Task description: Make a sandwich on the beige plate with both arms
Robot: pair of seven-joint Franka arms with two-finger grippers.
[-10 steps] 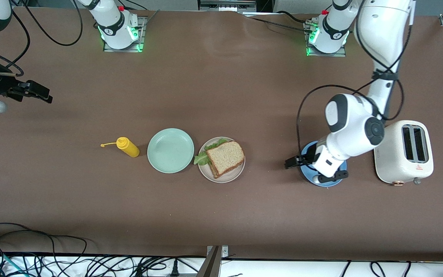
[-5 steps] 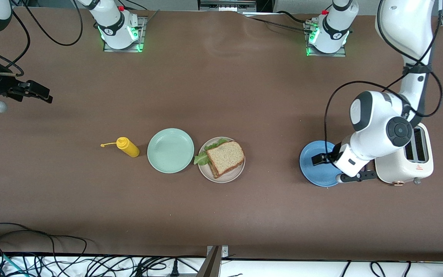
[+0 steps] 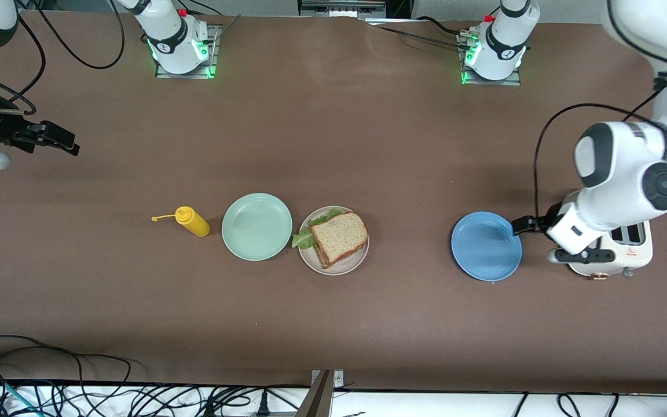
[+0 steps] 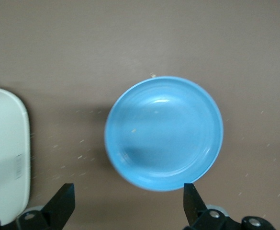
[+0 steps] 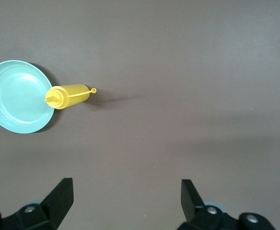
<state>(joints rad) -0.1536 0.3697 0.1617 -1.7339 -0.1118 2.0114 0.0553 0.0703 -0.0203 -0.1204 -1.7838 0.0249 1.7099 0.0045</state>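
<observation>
The sandwich [image 3: 339, 236], two speckled bread slices with green lettuce sticking out at one side, lies on the beige plate [image 3: 342, 268] in the middle of the table. My left gripper [image 3: 526, 226] hangs open and empty between the blue plate and the toaster. In the left wrist view its gripper [image 4: 128, 194] is over bare table at the blue plate's edge. My right gripper [image 3: 67, 143] waits open and empty over the right arm's end of the table. In the right wrist view that gripper [image 5: 125, 189] is above bare tabletop.
A mint-green plate [image 3: 256, 226] touches the beige plate, with a yellow squeeze bottle [image 3: 193, 222] lying beside it [image 5: 70, 96]. A blue plate [image 3: 486, 246] [image 4: 163, 132] and a white toaster [image 3: 634, 250] [image 4: 5, 153] stand toward the left arm's end. Cables run along the front edge.
My left arm has swung from over the blue plate toward its own end of the table, uncovering the plate. The right arm and the sandwich have not moved.
</observation>
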